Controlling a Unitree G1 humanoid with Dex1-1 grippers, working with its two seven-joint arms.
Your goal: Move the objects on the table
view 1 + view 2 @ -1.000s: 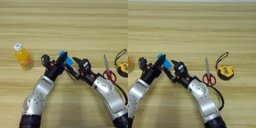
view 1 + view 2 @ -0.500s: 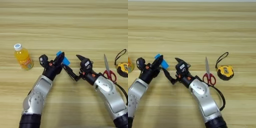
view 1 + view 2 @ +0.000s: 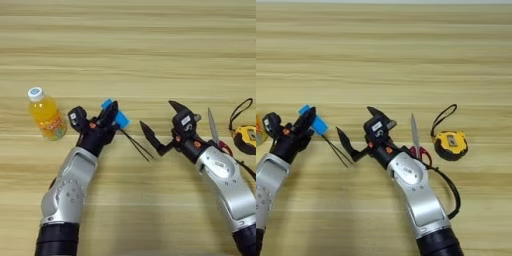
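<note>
The left gripper [image 3: 107, 120] clamps the blue block [image 3: 116, 118] just above the table [image 3: 130, 55], sticks [image 3: 135, 145] lying below it (the bottle [image 3: 45, 114] stands further left), while the right gripper [image 3: 161, 124] gapes empty beside the scissors [image 3: 216, 134] and tape [image 3: 245, 140].

Wooden table [image 3: 130, 45]: my juice bottle [image 3: 45, 114] far left of scissors [image 3: 416, 140]; tape measure [image 3: 451, 142] just right; black sticks [image 3: 135, 144] left.
</note>
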